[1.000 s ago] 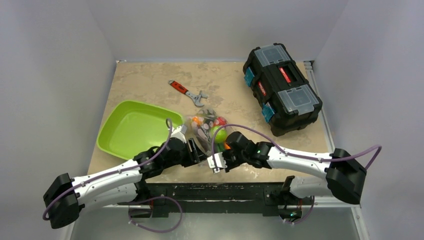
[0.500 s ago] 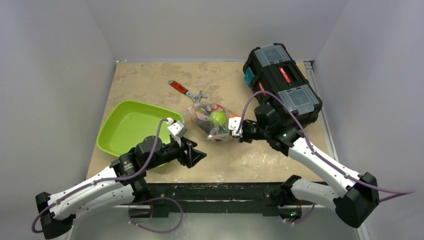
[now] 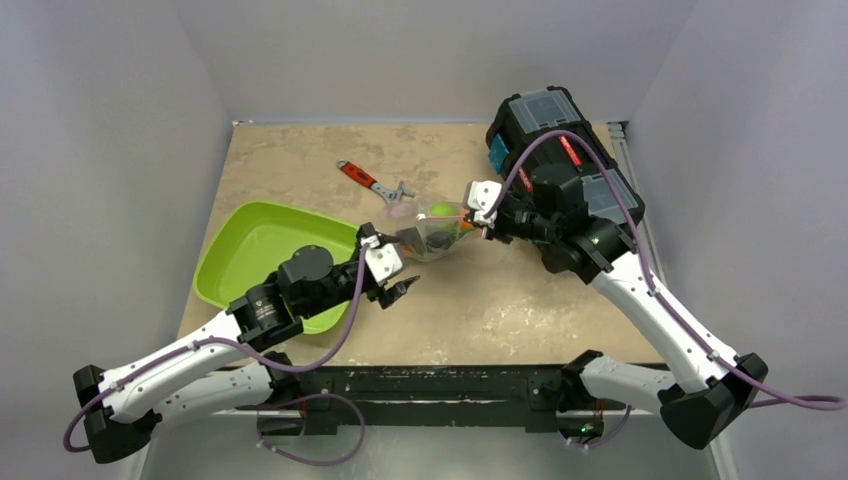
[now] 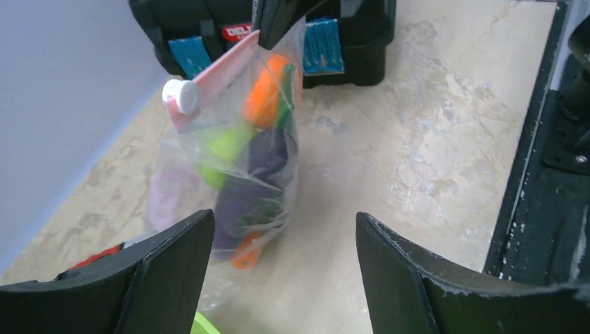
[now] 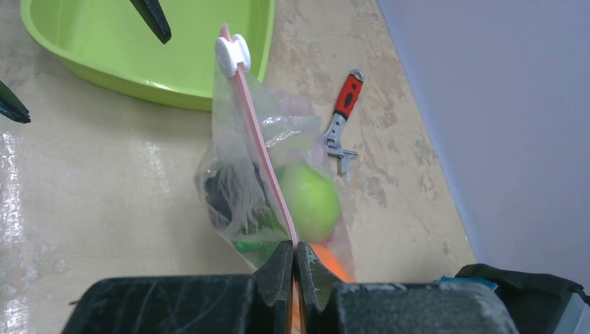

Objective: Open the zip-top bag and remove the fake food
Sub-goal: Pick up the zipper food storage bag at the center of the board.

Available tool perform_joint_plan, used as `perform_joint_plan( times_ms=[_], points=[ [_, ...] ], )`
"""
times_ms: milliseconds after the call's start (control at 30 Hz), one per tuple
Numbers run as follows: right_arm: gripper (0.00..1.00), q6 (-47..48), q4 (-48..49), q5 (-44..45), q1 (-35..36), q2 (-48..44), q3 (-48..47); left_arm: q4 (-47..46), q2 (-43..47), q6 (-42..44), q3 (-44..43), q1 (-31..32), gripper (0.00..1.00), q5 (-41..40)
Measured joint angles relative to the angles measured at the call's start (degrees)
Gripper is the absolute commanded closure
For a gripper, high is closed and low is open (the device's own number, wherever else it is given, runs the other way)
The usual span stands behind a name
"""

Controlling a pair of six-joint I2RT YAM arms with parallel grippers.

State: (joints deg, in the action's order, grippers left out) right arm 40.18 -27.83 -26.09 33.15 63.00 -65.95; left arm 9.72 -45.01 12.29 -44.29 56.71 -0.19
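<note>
On the left the green tray (image 3: 250, 262) is sitting hollow-side up, likely waiting to take the toys. Just right of it the left gripper (image 4: 284, 219) is pointing at the zip-top bag (image 4: 236, 153) with its jaws spread wide, gripping nothing. The bag is hanging near mid-table by its pink zip strip, so the fake food (image 5: 309, 202) is sagging to the bottom. That is leaving the white slider (image 4: 181, 94) exposed at the end nearer the left gripper. The right gripper (image 5: 293, 254) is pinching the strip's other end, jaws closed on it, in front of the black toolbox (image 3: 565, 175).
</note>
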Motion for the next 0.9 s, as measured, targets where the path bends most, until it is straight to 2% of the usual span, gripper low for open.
perform_joint_plan(
  times_ms=[167,433,600,800,900],
  points=[
    [1.00,-0.44,-2.36,0.15,-0.59,1.88,-3.89,-2.97,1.03,3.15,-0.33,0.00,0.24,-1.77],
    [1.00,-0.52,-5.55,-0.42,-0.87,2.71,-7.15,-11.45,2.12,3.34,-0.33,-0.17,0.23,-1.40],
    [1.00,-0.57,-5.62,-1.84,-1.70,2.62,-6.91,-16.26,0.02,2.93,0.00,-2.08,0.30,1.20],
    [1.00,-0.61,-5.70,-4.20,-2.58,2.40,-6.36,-20.81,-2.99,-1.18,2.03,-10.10,0.40,8.52],
    [1.00,-0.76,-5.70,-5.20,-2.86,2.23,-5.70,-22.91,-5.03,-2.29,2.03,-12.11,0.44,11.39]
  ],
)
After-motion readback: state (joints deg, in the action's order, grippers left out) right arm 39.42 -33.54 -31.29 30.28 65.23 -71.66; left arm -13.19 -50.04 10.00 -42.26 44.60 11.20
